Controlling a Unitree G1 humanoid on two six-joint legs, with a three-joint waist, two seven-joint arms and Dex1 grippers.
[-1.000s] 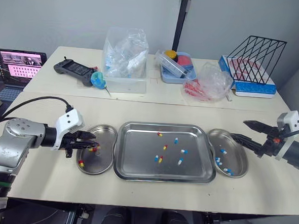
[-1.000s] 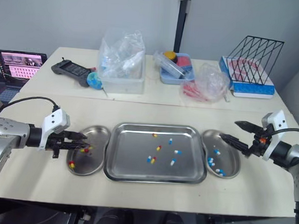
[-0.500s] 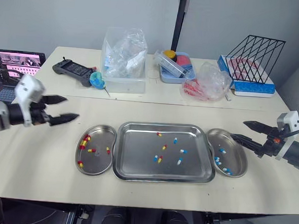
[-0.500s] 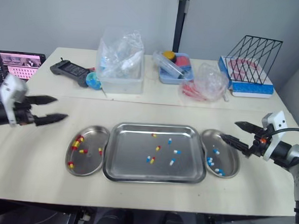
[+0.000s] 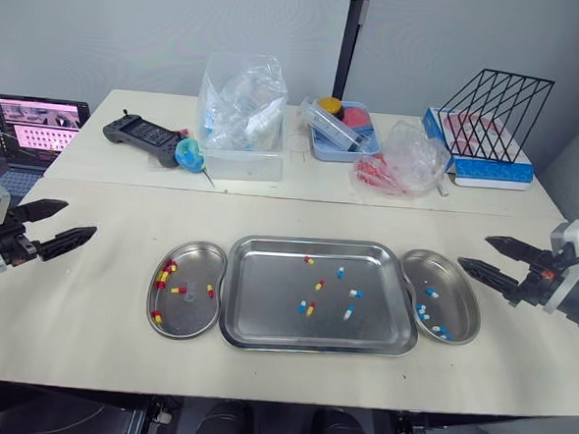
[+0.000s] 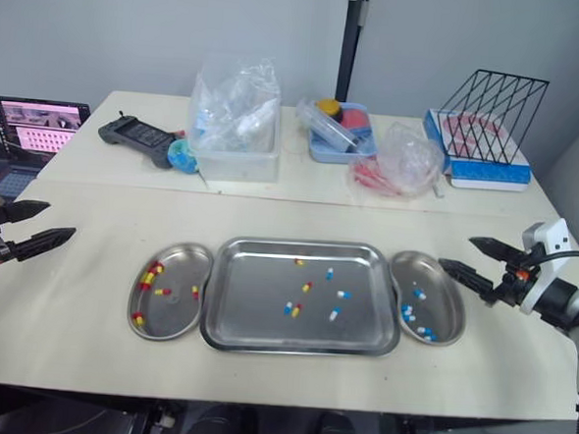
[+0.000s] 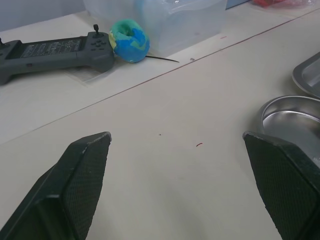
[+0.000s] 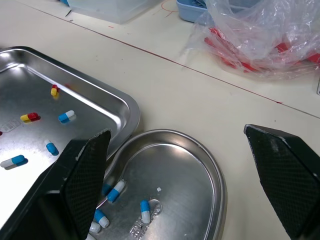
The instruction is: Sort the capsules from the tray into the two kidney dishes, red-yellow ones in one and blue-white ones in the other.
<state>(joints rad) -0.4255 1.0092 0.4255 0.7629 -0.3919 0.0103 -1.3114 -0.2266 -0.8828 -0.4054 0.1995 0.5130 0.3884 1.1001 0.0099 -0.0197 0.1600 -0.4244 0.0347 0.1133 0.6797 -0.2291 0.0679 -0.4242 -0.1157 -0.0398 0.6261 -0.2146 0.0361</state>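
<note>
The steel tray (image 5: pixel 263 324) lies in the middle of the table with several red-yellow and blue-white capsules (image 5: pixel 307 307) scattered in it. The left kidney dish (image 5: pixel 190 319) holds several red-yellow capsules (image 5: pixel 165 272). The right kidney dish (image 5: pixel 455 282) holds several blue-white capsules (image 5: pixel 423 311). My left gripper (image 5: pixel 60 225) hangs open over bare table well left of the left dish, with nothing between its fingers. My right gripper (image 5: pixel 482 257) stands open just right of the right dish, empty as well.
Along the back of the table are a black controller (image 5: pixel 140 136), a blue-green tape roll (image 5: pixel 189 155), a clear plastic box (image 5: pixel 242 116), a blue tray (image 5: pixel 340 128), a plastic bag with red items (image 5: pixel 403 162) and a wire rack (image 5: pixel 494 113). A laptop (image 5: pixel 35 127) sits far left.
My left gripper has drawn further back to the left, away from the left dish, and is now open. The right gripper has shifted slightly right, off the right dish's edge.
</note>
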